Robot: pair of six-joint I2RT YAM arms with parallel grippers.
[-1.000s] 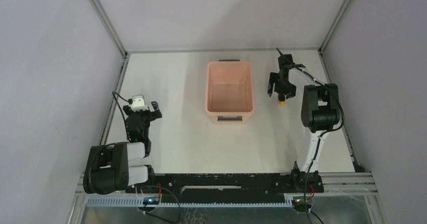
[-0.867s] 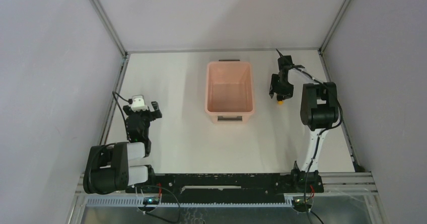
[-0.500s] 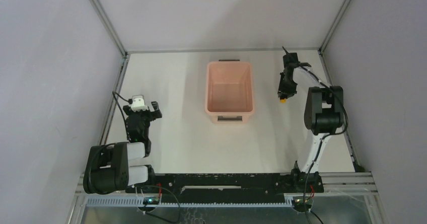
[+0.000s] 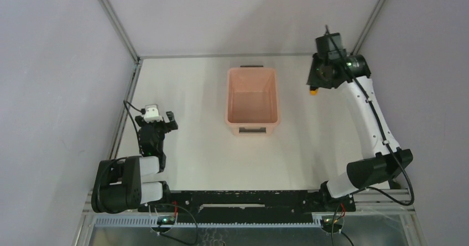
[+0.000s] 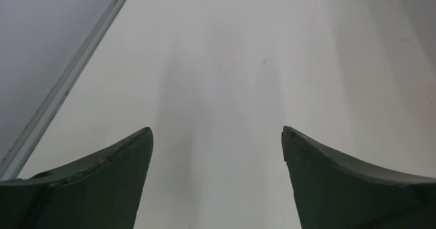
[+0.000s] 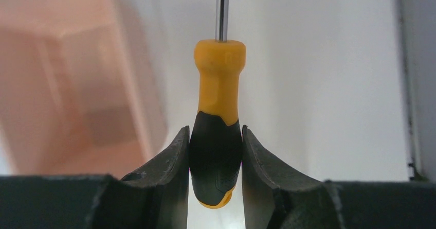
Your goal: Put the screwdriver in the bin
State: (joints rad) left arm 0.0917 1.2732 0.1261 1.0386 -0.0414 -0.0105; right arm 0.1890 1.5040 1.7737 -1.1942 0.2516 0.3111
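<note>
The one screwdriver (image 6: 218, 136), black at the grip, yellow-orange at the collar, with a thin metal shaft, is pinched by its black end in the right tool (image 6: 215, 132), whose fingers are closed onto it. A second ago it lay on the tabletop (image 4: 193, 91) under spread fingers; now it is raised, right of the single pink bin (image 4: 235, 94) and outside it. The left tool (image 5: 217, 130) gapes wide and unmoved, holding nothing.

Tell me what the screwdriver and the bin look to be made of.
The screwdriver: handle likely moulded plastic, smooth yellow above, black textured grip below, perhaps rubbery; shaft shiny grey, probably steel. The bin: matte salmon-pink, thin rimmed walls, likely plastic.
</note>
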